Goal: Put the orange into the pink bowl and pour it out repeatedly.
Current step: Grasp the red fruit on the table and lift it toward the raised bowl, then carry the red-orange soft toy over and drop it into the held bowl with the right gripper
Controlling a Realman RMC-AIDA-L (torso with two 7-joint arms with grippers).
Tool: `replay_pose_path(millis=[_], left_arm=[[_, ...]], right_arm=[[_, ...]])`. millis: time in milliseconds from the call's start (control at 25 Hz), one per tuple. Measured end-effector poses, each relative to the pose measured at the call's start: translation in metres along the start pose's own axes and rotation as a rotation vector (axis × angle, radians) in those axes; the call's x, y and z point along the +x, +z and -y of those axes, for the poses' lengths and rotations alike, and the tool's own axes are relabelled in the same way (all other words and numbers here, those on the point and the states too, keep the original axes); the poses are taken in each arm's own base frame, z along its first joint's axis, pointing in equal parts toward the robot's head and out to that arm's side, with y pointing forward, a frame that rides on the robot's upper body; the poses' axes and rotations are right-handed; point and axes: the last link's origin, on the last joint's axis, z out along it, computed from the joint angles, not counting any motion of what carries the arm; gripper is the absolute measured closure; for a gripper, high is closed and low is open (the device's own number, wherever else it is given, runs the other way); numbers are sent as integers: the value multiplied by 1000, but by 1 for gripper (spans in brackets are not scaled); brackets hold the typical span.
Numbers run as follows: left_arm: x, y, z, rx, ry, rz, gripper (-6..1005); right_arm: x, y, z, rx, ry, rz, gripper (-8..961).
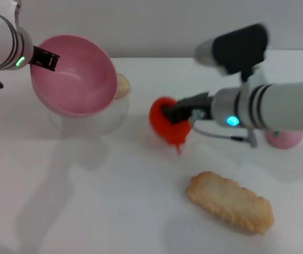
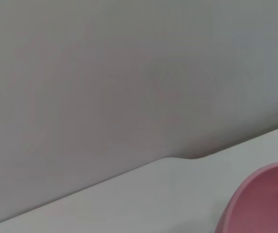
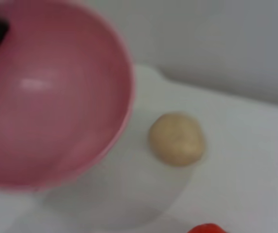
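A: Pink plastic first. State the pink bowl position and attitude.

B: The bowl is lifted clear of the white table at far left. It is tipped, with its open mouth facing toward the robot and to the right. The left gripper is clamped on the bowl's upper left rim. The bowl interior is bare.

A: Clearances around it?

B: The far table edge and the grey wall run just behind the bowl. A small beige lump sits on the table just beside the bowl's right rim; they do not touch. In the right wrist view the lump lies apart from the rim, with bare table between.

A: Location of the orange?

B: Centre of the table, right of the bowl, with open table separating the two. The right gripper grasps it, dark fingers closed against its right side. It is lifted off the table.

A: Orientation?

B: Long axis roughly vertical, the pointed end directed downward toward the table.

A: Other obstructions?

B: A long tan biscuit-like piece lies near right, diagonal, well apart from the orange. A pink ball sits partly hidden behind the right arm. The near-left table area is open.
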Motion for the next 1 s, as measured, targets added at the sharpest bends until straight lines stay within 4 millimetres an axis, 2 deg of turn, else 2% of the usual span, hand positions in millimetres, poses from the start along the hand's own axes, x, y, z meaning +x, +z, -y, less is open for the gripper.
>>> replay_pose_path(millis=[160, 320, 480, 640, 800, 1000], left_arm=[[1, 0, -8, -39, 12, -11, 955], [3, 1, -25, -111, 41, -35, 954], [7, 3, -46, -180, 69, -53, 954], [10, 5, -69, -252, 101, -60, 954], [15, 5, -90, -324, 121, -78, 954], [18, 2, -103, -378, 122, -112, 954]], right_arm=[[-19, -45, 15, 99, -34, 83, 807], [-35, -96, 25, 206, -53, 171, 833], [-47, -139, 23, 258, -65, 245, 854], [-52, -146, 12, 241, -85, 259, 872], [-54, -134, -6, 189, -110, 239, 889], [-51, -121, -16, 152, -127, 207, 903]])
